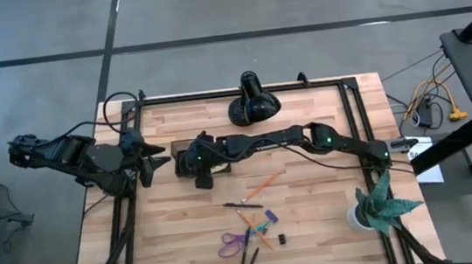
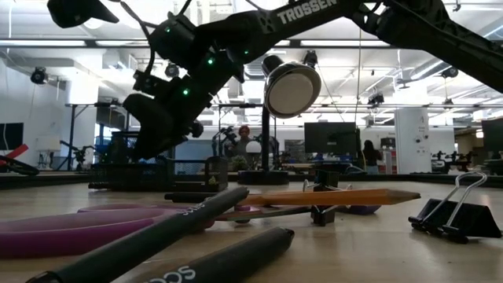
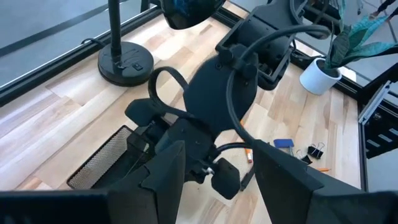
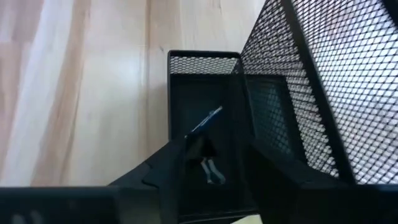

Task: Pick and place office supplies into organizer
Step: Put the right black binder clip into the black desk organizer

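Right gripper (image 4: 211, 165) above organizer (image 4: 205, 93), jaws parted, gripping nothing; binder clip (image 4: 208, 163) lies below them (inside a compartment). Left gripper (image 3: 214, 168) parted, empty.

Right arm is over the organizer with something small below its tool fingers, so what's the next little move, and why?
Probably finish opening the right tool and let the small item lie. It hangs inside a compartment of the mesh organizer, with the item below the fingers, already released. Then lift clear.
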Robot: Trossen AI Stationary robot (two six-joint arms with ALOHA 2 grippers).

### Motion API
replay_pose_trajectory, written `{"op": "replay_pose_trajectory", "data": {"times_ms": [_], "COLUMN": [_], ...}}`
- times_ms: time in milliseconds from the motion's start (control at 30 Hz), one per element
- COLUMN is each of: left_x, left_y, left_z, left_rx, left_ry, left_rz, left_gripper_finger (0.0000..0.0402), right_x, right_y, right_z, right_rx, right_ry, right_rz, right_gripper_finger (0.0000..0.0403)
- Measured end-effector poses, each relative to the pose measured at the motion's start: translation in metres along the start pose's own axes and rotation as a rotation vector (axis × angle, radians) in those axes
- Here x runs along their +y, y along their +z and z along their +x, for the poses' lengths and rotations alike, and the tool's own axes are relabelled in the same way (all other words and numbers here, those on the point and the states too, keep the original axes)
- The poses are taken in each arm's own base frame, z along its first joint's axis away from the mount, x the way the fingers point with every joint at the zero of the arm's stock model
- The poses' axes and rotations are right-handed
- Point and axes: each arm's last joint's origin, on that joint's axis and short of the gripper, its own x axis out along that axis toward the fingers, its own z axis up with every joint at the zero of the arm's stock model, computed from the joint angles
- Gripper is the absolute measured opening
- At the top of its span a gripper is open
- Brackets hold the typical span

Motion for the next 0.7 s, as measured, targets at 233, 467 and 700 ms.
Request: {"op": "replay_pose_trajectory", "data": {"times_ms": [233,467,700], "left_x": [0.000,-0.003,-0.008], "left_y": [0.000,0.000,-0.002], "left_z": [0.000,0.005,0.013], "left_rx": [0.000,0.012,0.038], "left_ry": [0.000,0.011,0.032], "left_rz": [-0.003,0.013,0.033], "left_gripper_finger": [0.0169,0.0169,0.0169], "right_x": [0.006,0.030,0.057], "right_y": [0.012,0.006,-0.041], "right_z": [-0.043,-0.108,-0.160], "right_rx": [0.110,0.342,0.536], "right_ry": [0.021,0.136,0.205], "right_rz": [-0.022,-0.199,-0.242], "right_gripper_finger": [0.0195,0.0198,0.0198]}}
